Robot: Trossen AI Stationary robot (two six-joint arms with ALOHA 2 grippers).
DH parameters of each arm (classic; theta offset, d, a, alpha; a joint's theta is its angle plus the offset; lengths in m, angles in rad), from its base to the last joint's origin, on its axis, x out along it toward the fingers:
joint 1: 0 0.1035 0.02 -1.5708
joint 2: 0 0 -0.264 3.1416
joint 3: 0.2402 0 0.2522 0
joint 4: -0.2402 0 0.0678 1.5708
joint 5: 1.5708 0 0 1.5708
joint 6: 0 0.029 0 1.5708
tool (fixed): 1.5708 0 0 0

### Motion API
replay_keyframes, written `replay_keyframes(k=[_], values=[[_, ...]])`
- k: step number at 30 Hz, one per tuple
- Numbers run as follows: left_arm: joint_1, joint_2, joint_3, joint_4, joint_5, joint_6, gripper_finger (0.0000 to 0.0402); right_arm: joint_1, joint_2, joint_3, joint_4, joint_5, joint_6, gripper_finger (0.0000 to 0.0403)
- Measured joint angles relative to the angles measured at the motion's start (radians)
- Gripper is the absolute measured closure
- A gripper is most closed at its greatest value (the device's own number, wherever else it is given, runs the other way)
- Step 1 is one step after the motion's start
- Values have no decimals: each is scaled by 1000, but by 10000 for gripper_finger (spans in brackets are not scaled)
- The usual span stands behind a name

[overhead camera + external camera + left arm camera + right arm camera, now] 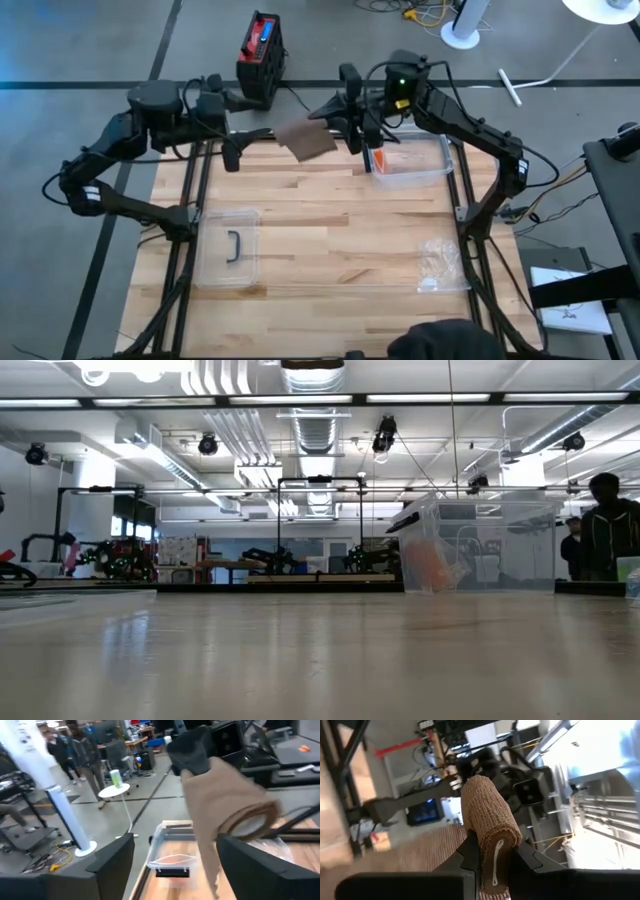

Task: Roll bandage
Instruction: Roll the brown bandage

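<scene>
Bright ceiling strips, blurred wrist views.

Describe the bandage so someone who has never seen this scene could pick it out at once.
Look at the far edge of the wooden table, where the two arms meet. The bandage is the tan, ribbed cloth there, its rolled end pinched in the right gripper with a loose tail hanging. Nothing else nearby is brown fabric; the neighbouring clear bin holds something orange.
</scene>
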Motion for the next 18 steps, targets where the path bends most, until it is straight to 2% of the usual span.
replay_keyframes(k=[7,18], values=[[0,51,-7,-4,101,94,120,-36,0,39,-150,10,-26,353],[10,165,-8,47,85,206,185,-62,0,149,-437,37,11,353]])
